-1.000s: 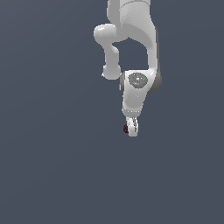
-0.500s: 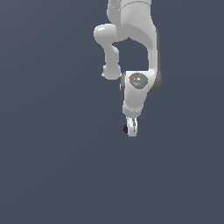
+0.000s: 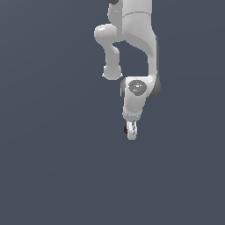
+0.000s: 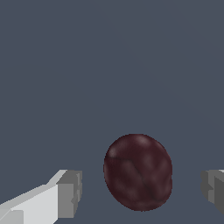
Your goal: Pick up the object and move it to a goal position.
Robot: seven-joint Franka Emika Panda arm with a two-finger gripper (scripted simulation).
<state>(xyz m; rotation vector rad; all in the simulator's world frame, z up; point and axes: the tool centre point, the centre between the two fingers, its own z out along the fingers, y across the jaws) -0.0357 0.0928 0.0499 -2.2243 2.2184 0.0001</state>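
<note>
The object is a dark maroon, bumpy roundish lump. In the wrist view it lies between my two grey fingertips, with a gap on each side, nearer neither by much. My gripper is open and holds nothing. In the exterior view the white arm reaches down and the gripper points at the flat grey surface. Only a sliver of the object shows at the fingers' edge there, on the exterior view's left side of them.
A flat, uniform dark grey surface fills both views. No other objects, containers or edges show.
The arm and gripper have moved a little down the exterior view. No visible motion of the object.
</note>
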